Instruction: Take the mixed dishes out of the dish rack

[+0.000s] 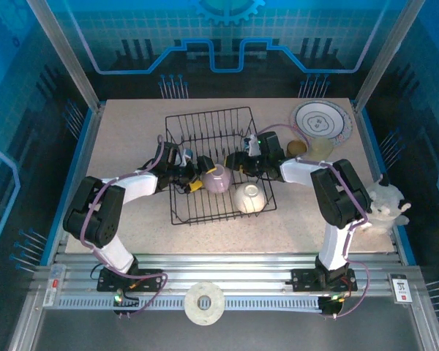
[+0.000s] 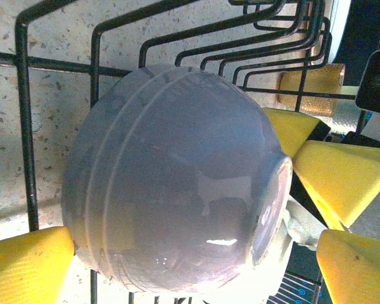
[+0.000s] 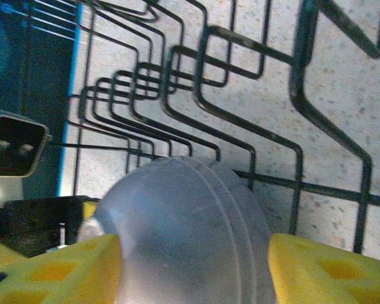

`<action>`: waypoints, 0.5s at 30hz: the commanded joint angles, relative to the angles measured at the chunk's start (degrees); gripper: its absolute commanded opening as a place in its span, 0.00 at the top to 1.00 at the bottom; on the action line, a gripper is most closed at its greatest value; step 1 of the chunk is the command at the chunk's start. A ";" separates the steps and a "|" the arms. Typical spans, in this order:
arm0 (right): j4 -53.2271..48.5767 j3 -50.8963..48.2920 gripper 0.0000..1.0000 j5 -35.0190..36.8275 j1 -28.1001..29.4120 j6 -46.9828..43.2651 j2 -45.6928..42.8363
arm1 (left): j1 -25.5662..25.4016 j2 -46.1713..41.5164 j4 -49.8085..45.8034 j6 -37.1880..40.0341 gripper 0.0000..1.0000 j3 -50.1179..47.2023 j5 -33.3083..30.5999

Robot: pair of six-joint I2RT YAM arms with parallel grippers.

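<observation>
Two bowls sit in the dish rack [image 1: 205,126]. A pale bowl [image 1: 218,178] lies near its middle, tipped on its side on the wire floor. A cream bowl [image 1: 249,197] sits just beside it, toward the near right corner.

A plate [image 1: 320,119], a brown cup [image 1: 296,147] and a yellowish cup [image 1: 322,150] stand on the table [image 1: 132,131] to the right of the rack, evidently the unloading spot.

Both arms reach low into the rack from opposite sides and meet at the pale bowl, which suggests it is the dish in hand.

Left gripper [image 1: 196,181]: the jaws are spread to their fullest and straddle the bowl's rounded belly. In the left wrist view one yellow finger [image 2: 25,263] sits at the bowl's edge while the opposite one stands clear, so nothing is gripped.

Right gripper [image 3: 193,259]: the jaws are roughly half open, with both pads right by the bowl. Whether they press firmly enough to hold it cannot be told.

The sideways tilt probably follows from a smooth, round bowl offering the fingers little to catch, hence the approach from two sides.
</observation>
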 commanded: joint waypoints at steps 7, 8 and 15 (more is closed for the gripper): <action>-20.58 0.90 0.23 7.33 3.40 -7.37 2.66 | -0.16 0.47 -2.35 0.63 0.02 -0.91 -0.99; -19.36 0.34 0.22 6.60 3.36 -6.90 2.25 | -0.10 0.72 -2.12 0.47 0.03 -1.05 -0.97; -13.92 -1.65 0.16 2.93 3.36 -5.55 0.22 | -0.10 2.17 -1.15 -0.22 0.08 -1.36 -0.54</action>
